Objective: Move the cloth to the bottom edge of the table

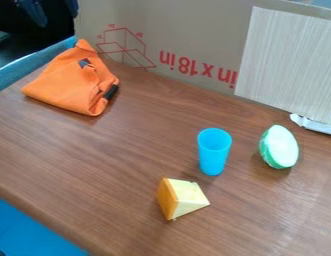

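At the table's (134,150) far left, you have the orange cloth (67,82), heaped and creased, its peak up by the left end of the cardboard (194,20). Its place relative to the jaws: you can't tell. Jaw state, released or clenched: you can't tell that either. The cloth lies well apart from the table's near edge.

Markings: a small dark patch (84,63) sits high on the cloth; too small for you to make out any writing. A black strip (111,92) lies at its right side. On the cardboard you see a red line drawing of a box (124,47) and, right of it, large red lettering (194,65), upside down to you. A pale striped panel (288,60) covers the cardboard's right part.

Also on the table: blue cup (213,155), upright, right of centre; cheese wedge (173,200) just nearer you and to its left; green-and-white half-round piece (281,147) right of the cup.
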You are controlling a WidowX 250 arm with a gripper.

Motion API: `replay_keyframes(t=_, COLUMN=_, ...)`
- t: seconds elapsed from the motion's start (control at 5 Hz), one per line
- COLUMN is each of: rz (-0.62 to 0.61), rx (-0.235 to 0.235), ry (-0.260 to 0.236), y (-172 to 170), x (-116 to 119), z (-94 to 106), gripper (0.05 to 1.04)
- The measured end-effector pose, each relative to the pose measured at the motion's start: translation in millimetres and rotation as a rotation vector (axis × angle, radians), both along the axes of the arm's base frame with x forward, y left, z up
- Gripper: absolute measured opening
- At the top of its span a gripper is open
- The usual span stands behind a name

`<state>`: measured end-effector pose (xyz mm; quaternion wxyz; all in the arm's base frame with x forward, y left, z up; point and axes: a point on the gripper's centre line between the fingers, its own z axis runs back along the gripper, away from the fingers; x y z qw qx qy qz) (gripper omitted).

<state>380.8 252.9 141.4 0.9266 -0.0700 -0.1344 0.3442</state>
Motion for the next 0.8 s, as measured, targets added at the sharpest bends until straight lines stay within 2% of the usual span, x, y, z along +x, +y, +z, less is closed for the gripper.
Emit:
replay_keyframes(t=0.2, rz=-0.003, rx=-0.028, ry=0.037, y=0.7, x=-0.3, z=-21.3, gripper=1.001)
replay_keyframes(t=0.6, rz=-0.021, rx=0.003, ry=0.054, y=16.4, x=-8.4, z=-50.1, gripper=1.001)
replay_keyframes(t=0.8, rz=-0.038, rx=-0.003, ry=0.060, y=17.9, x=-18.9, z=-74.3, gripper=1.001)
